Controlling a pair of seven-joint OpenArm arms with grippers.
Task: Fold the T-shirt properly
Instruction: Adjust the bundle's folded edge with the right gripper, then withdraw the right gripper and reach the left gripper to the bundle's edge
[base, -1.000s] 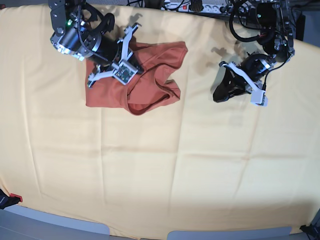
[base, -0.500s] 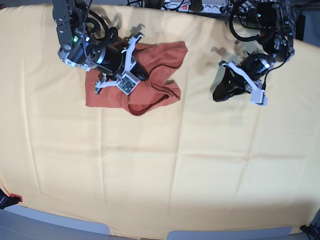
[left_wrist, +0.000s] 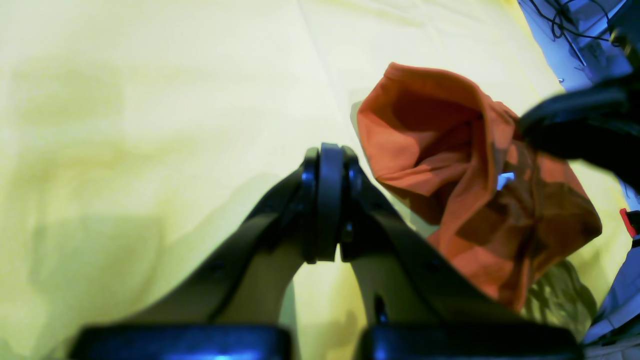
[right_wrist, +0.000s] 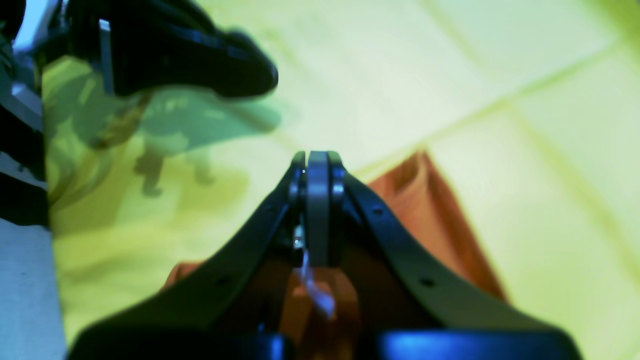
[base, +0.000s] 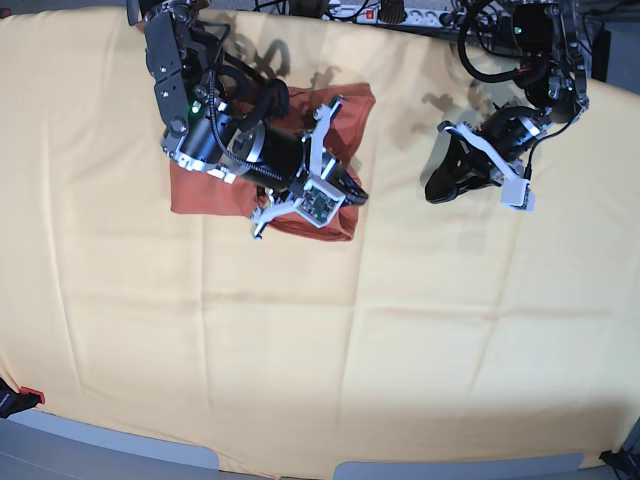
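The rust-orange T-shirt (base: 205, 190) lies crumpled at the back left of the yellow cloth, and my right arm covers most of it. My right gripper (base: 355, 195) is shut and hangs high over the shirt's right edge. In the right wrist view its tips (right_wrist: 317, 162) are pressed together with no cloth seen between them, and the T-shirt (right_wrist: 440, 220) lies beneath. My left gripper (base: 432, 192) is shut and empty over bare cloth to the right of the shirt. The left wrist view shows that gripper (left_wrist: 325, 155) beside the bunched T-shirt (left_wrist: 450, 150).
A large pale yellow cloth (base: 300, 350) covers the whole table, with creases running across it. A power strip and cables (base: 400, 12) sit behind the back edge. A small red object (base: 30, 395) sits at the front left corner.
My right arm has swung from the shirt's upper left across to its lower right edge, still shut. The shirt's lower right part has flattened. The left arm has not moved.
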